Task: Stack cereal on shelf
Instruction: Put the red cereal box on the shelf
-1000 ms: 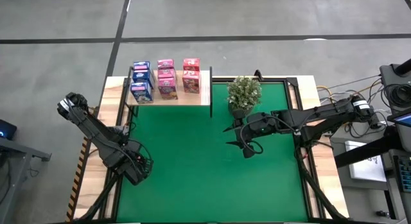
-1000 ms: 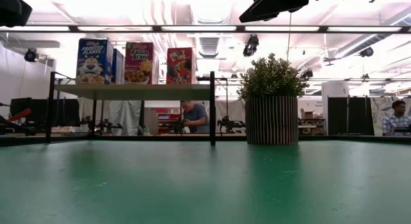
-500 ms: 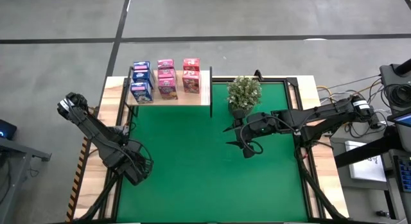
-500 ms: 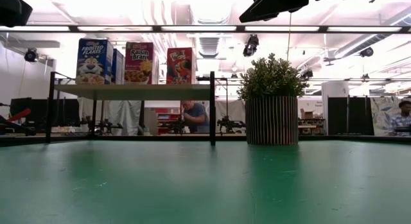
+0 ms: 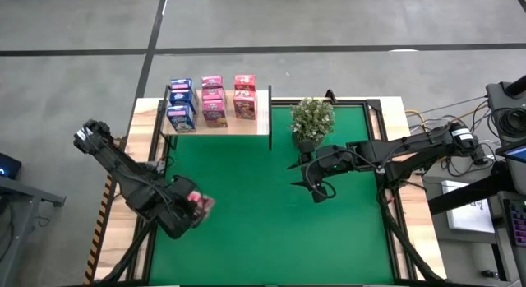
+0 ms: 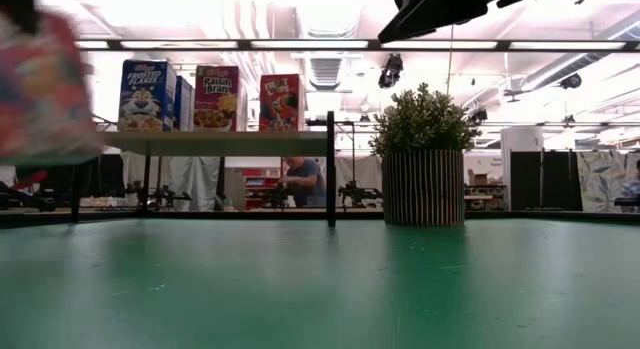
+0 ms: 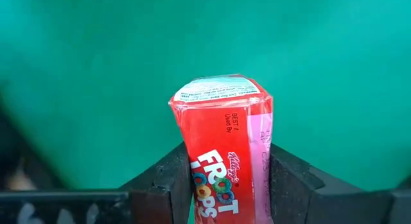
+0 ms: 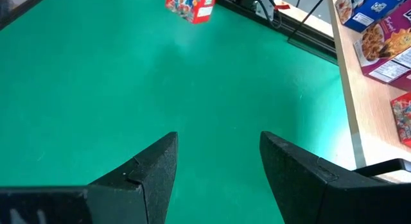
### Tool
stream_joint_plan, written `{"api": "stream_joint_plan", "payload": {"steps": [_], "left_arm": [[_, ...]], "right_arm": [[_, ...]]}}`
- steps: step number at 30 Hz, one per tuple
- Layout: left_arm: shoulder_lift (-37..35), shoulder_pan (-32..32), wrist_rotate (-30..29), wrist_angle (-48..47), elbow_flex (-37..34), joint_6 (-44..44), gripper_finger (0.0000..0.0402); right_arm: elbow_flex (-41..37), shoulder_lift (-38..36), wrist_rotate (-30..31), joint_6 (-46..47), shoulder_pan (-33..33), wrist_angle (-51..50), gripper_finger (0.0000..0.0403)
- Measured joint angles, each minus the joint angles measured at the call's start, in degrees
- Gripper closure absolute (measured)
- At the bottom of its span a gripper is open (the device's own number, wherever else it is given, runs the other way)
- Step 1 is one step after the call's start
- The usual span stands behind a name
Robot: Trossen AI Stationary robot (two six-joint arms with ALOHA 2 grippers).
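One box of cereal [image 7: 225, 147] is clamped between the fingers of the left gripper [image 5: 194, 210], its long axis running out forward from the jaws, the printed end panel pointing away from the wrist. That gripper sits over the table's left side, above the green mat [image 5: 271, 229]. The shelf [image 5: 218, 124] stands at the far left corner, so the box has to travel away along the left edge and up onto the board. Nine or so boxes seem to fill it in three rows, though the count is hard to settle from above; any free room looks to be along the shelf's near edge or on top of the rows. The right gripper [image 5: 315, 187] hangs released over the mat's middle right, just beside the potted plant [image 5: 311, 119], well apart from the box.
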Motion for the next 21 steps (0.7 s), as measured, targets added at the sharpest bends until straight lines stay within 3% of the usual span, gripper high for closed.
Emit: {"api": "stream_joint_plan", "payload": {"steps": [4,13,21], "left_arm": [[2.5,4.7,-4.2,0.4,6.8,13.4,0.0263],[11.5,17.5,-4.0,-2.3,25.6,52.6,0.0263],[18.1,28.4,-4.3,-8.0,39.5,81.0,0.0263]], "right_arm": [[0.0,0.0,0.0,-0.7,0.0,-0.8,0.0193],[0.0,-0.4,0.0,-1.6,0.0,-2.9,0.0193],[0.0,-0.9,0.0,-1.6,0.0,-3.8,0.0193]]}}
